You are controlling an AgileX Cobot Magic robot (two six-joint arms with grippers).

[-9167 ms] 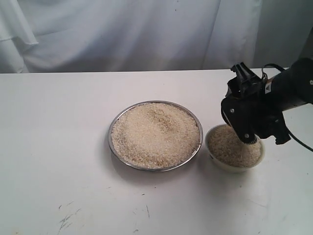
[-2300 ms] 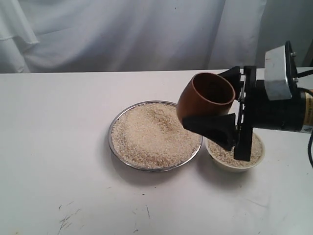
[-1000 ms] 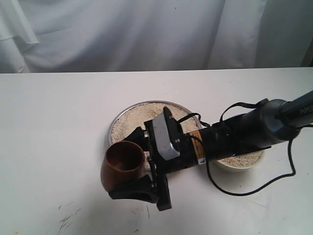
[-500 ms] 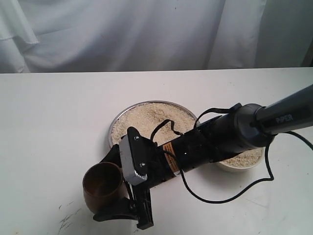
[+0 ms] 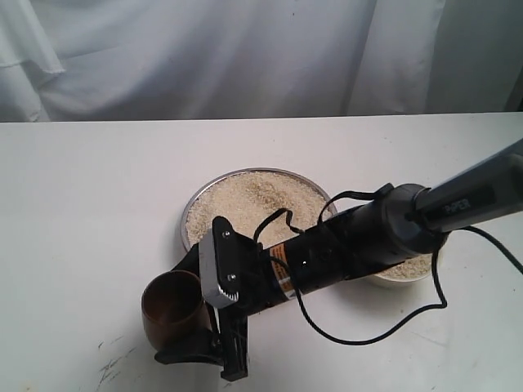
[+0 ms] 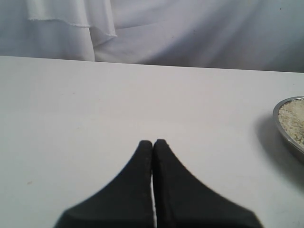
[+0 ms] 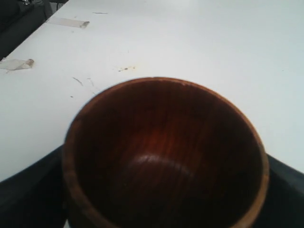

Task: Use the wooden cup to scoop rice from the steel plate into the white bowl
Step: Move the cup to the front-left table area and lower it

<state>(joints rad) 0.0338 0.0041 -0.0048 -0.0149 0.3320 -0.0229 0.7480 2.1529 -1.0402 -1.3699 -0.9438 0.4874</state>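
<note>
The wooden cup (image 5: 172,313) is upright and empty at the front left of the table, just left of the steel plate (image 5: 185,231). My right gripper (image 5: 175,317) is shut on the cup, one black finger on each side, with the arm stretched across the plate's front edge. The right wrist view looks into the cup's (image 7: 164,156) dark bare inside. Rice (image 5: 249,200) fills the plate. The white bowl (image 5: 402,279), holding rice, is mostly hidden behind the arm. My left gripper (image 6: 152,142) is shut over bare table, with the plate's rim (image 6: 283,135) to one side.
White cloth (image 5: 245,57) hangs behind the table's far edge. Scuff marks (image 5: 110,367) show on the tabletop near the front left. The arm's black cable (image 5: 392,322) loops over the table in front of the bowl.
Within the last second the right arm swung the cup from the plate's front edge out to the front left and lower. It has barely moved in the last half second.
</note>
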